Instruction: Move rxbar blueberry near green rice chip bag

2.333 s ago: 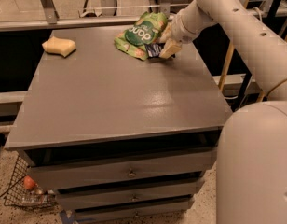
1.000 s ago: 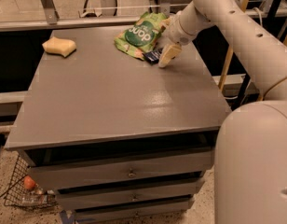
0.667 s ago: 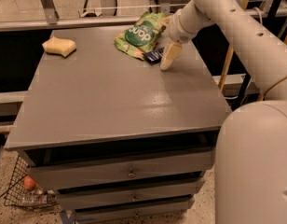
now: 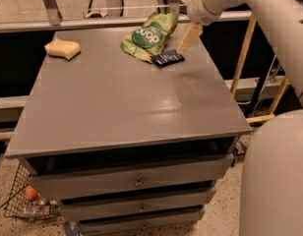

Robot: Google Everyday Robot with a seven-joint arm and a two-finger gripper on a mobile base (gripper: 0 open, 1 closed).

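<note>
- The pale beige gripper [image 4: 190,36] has lifted off the bar and now hangs above the back right of the grey table [image 4: 117,107]; it is wide apart.
- The small, flat, navy-wrapped rxbar blueberry [image 4: 167,58] lies free, touching the light green rice chip bag [image 4: 149,36].
- We judge the placement done.

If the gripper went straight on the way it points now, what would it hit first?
Probably the table top just right of the rxbar blueberry. The gripper hangs above it, pointing down and slightly left; depth is unclear, so it might clip the bar.
</note>
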